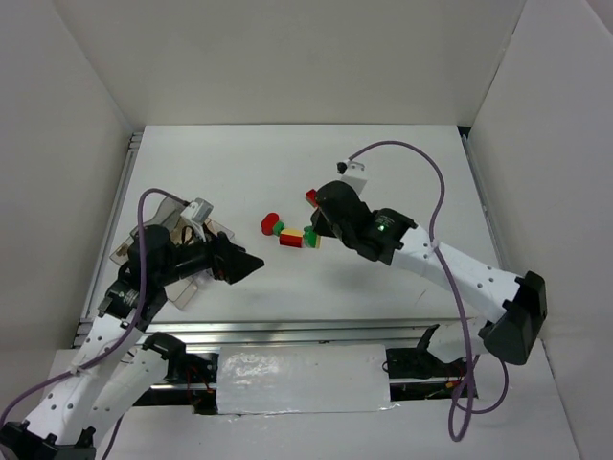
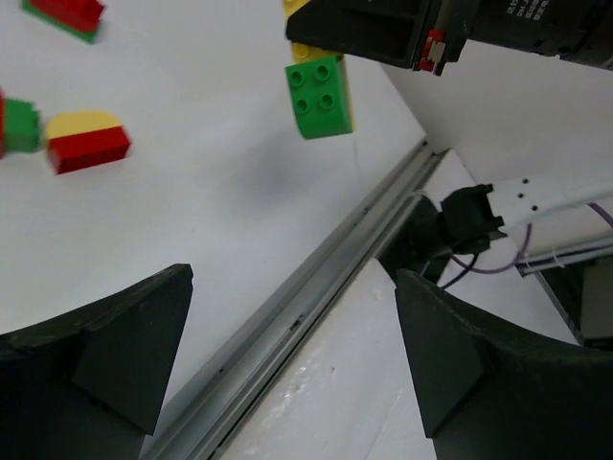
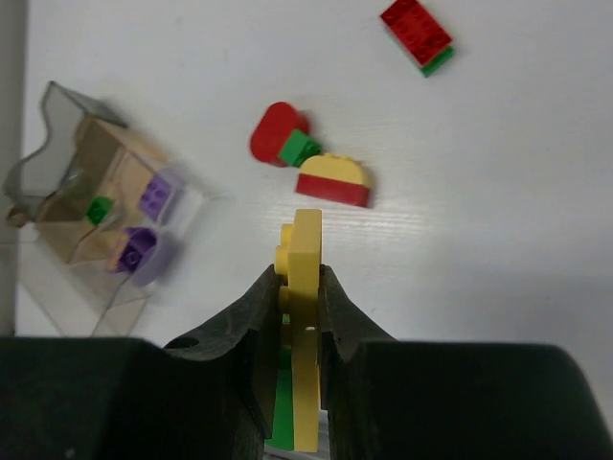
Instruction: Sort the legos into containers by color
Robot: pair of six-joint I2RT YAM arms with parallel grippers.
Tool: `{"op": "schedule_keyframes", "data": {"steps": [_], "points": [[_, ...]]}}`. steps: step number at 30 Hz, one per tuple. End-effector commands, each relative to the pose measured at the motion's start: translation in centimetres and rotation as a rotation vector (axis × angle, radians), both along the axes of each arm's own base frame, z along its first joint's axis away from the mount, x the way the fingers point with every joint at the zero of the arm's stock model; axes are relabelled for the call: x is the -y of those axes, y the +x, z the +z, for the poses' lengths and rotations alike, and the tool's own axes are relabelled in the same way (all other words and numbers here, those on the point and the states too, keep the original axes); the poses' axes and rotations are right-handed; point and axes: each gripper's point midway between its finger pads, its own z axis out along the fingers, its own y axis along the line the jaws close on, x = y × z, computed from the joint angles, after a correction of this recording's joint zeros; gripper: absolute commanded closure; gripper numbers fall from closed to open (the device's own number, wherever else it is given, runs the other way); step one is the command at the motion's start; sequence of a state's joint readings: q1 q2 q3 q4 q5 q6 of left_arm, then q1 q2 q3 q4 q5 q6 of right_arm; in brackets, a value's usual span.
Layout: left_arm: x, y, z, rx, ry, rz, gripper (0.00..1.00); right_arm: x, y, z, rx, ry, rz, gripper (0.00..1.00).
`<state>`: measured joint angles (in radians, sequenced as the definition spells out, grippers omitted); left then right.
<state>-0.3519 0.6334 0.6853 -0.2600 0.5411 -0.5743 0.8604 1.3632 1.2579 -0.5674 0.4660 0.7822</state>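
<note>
At the near left, the left tool (image 1: 251, 262) hangs high over the white worktop (image 1: 287, 163), pointing toward the middle, its fingers (image 2: 115, 355) spread wide with nothing between them. Under and behind that arm lies the clear tray (image 1: 158, 203), its far corner showing past the wrist. The right wrist view shows two purple bricks (image 3: 158, 196) side by side inside it and a tiny green brick (image 3: 98, 209) in a section next to them, though the dividers are too blurred to trace. Nearer the centre, the right tool (image 3: 299, 283) is pressed together on a yellow-and-green stack (image 3: 306, 240), pinching it by its flat sides. In the left wrist view the stack hangs clear of the worktop, its shadow lying apart below it. Just left of the stack, a rounded yellow-over-red piece (image 1: 290, 238) rests on the worktop. Beside that sits a red rounded piece (image 1: 269, 222) with a small green cube (image 1: 279, 230) against it. Farthest back, a red-on-green brick (image 1: 312, 197) lies apart from that cluster, close beside the right tool's dark body.
</note>
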Motion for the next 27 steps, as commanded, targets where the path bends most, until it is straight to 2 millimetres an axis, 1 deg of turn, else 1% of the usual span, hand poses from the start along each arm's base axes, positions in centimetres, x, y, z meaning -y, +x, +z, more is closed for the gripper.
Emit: {"op": "schedule_keyframes", "data": {"steps": [1,2,3,4,5,6,7,9,10,12,13,16,19,21,22,23,24,25,27], "points": [[3.0,-0.8,3.7,0.118,-0.123,-0.165,0.01,-0.3,-0.4,3.2,0.085,0.128,-0.102,1.0],[3.7,-0.8,4.4,0.158,-0.129,-0.175,0.01,-0.2,-0.6,4.7,0.112,0.147,-0.122,1.0],[4.1,-0.8,5.0,0.181,-0.132,-0.178,0.0,-0.2,-1.1,5.1,0.117,0.131,-0.122,1.0],[4.6,-0.4,4.8,0.187,-0.119,-0.18,0.01,-1.0,-2.1,5.4,0.123,0.12,-0.1,1.0],[5.0,-0.2,5.0,0.194,-0.114,-0.18,0.01,-1.1,-2.4,6.7,0.138,0.136,-0.122,1.0],[5.3,0.2,5.5,0.204,-0.108,-0.166,0.01,-0.3,-2.6,6.7,0.149,0.087,-0.156,1.0],[5.8,0.9,4.8,0.177,-0.089,-0.159,0.0,-0.8,-3.3,6.8,0.15,0.08,-0.145,1.0],[6.3,1.4,5.0,0.175,-0.083,-0.149,0.0,-1.3,-3.7,7.0,0.151,0.079,-0.141,1.0],[6.6,1.8,4.7,0.164,-0.079,-0.15,0.01,-1.4,-3.8,6.9,0.156,0.077,-0.143,1.0],[7.0,2.0,5.1,0.174,-0.086,-0.15,0.01,-2.2,-4.4,7.0,0.155,0.091,-0.127,1.0],[6.9,2.6,4.9,0.172,-0.075,-0.122,0.0,-2.2,-4.6,7.1,0.162,0.092,-0.127,1.0],[6.3,3.3,5.1,0.188,-0.056,-0.067,0.0,-2.9,-5.1,7.4,0.173,0.09,-0.106,1.0],[6.0,3.5,5.7,0.206,-0.057,-0.043,0.02,-4.1,-5.4,7.5,0.176,0.079,-0.09,1.0],[5.9,3.4,6.1,0.217,-0.067,-0.043,0.06,-4.6,-5.4,6.9,0.166,0.048,-0.089,1.0],[5.9,3.3,6.1,0.216,-0.067,-0.045,0.08,-4.9,-5.5,7.3,0.169,0.053,-0.088,1.0],[6.0,3.3,6.1,0.213,-0.064,-0.047,0.1,-4.8,-5.4,7.3,0.172,0.041,-0.095,1.0],[6.0,3.5,5.8,0.207,-0.054,-0.048,0.11,-5.3,-5.6,7.1,0.172,0.032,-0.088,1.0],[6.0,3.4,5.3,0.192,-0.037,-0.05,0.12,-5.4,-5.6,7.5,0.175,0.037,-0.088,1.0],[6.1,3.5,5.0,0.183,-0.028,-0.056,0.13,-5.6,-5.5,7.5,0.176,0.036,-0.087,1.0]]}}
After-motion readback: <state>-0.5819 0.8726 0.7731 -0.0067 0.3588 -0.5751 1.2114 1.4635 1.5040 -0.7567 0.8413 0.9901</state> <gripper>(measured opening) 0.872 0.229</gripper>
